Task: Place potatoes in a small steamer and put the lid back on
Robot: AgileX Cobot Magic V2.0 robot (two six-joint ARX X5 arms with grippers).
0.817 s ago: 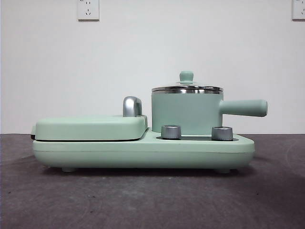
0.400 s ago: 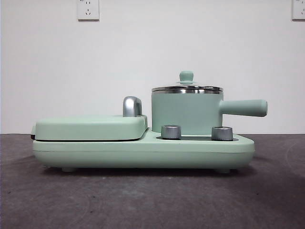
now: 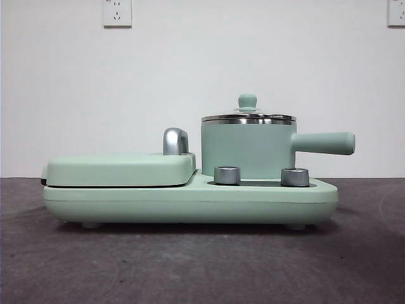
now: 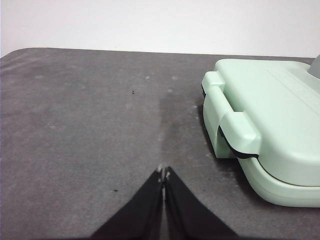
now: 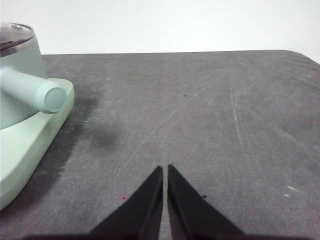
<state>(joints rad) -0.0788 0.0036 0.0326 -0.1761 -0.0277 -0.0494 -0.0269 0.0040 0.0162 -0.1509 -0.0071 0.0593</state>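
Note:
The small steamer (image 3: 248, 151), a mint-green pot with a steel rim and a straight side handle (image 3: 323, 143), stands on the right half of the mint-green cooker base (image 3: 190, 201). The lid (image 3: 248, 115) with its green knob sits on the pot. No potatoes show in any view. My left gripper (image 4: 163, 173) is shut over bare table, beside the griddle end of the appliance (image 4: 265, 125). Over bare table on the other side, my right gripper (image 5: 165, 170) is shut too, off the handle end of the steamer (image 5: 20, 90). Neither arm appears in the front view.
A closed flat griddle section (image 3: 120, 170) with a chrome handle (image 3: 175, 140) fills the base's left half. Two metal dials (image 3: 227, 175) sit in front of the pot. Dark grey table runs on both sides; a white wall with sockets stands behind.

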